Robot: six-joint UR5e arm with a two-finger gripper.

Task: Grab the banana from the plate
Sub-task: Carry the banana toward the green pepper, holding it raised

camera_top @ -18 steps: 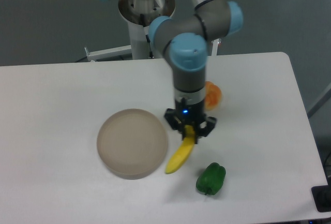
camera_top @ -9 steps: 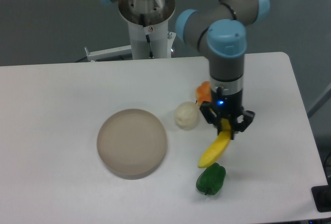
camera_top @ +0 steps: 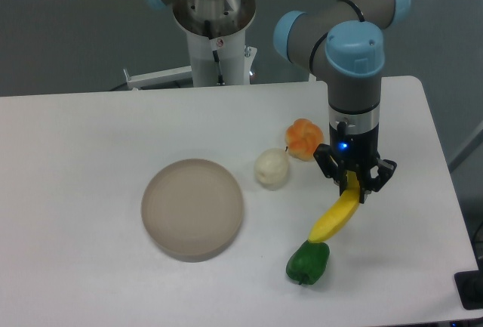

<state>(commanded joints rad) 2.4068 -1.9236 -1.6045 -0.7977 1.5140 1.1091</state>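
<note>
With my pincer (camera_top: 353, 189) clamped on the banana (camera_top: 336, 217), which hangs right of the empty plate (camera_top: 192, 208) above the green pepper (camera_top: 307, 261), I judge pickup done; next, just hold steady.

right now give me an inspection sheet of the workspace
surface: white table, no spills seen
job's things: banana off the plate, held by its upper end; plate bare
clutter: orange fruit, cream ball, green pepper just under the banana's tip
grippers: hand shut on the banana, pointing down
cables: a black one along the arm
surroundings: robot pedestal behind the table, grey floor
</note>
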